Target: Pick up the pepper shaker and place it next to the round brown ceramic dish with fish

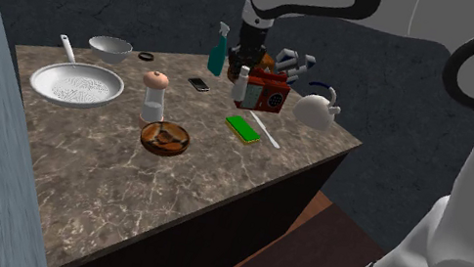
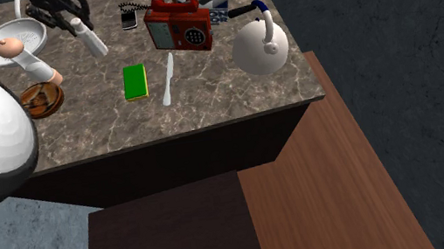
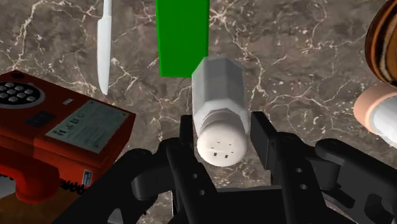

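My gripper (image 3: 221, 130) is shut on a white pepper shaker (image 3: 217, 108), its holed cap toward the camera. In the shoulder view the gripper (image 1: 242, 71) holds the shaker (image 1: 241, 88) just above the marble counter (image 1: 117, 187), beside a red telephone (image 1: 267, 93). The second exterior view has the gripper (image 2: 72, 20) and shaker (image 2: 93, 41) at the top left. The round brown dish with fish (image 1: 165, 137) (image 2: 40, 97) lies nearer the counter's front edge, apart from the shaker; its rim (image 3: 383, 44) shows beyond the gripper.
A peach-topped white grinder (image 1: 154, 94) stands right behind the dish. A green sponge (image 1: 244, 128) and white knife (image 1: 266, 131) lie near the phone, a white kettle (image 1: 316, 108) beyond. A pan (image 1: 76, 86), bowl (image 1: 110, 47), spray bottle (image 1: 218, 50) and mobile phone (image 1: 199, 84) stand further back.
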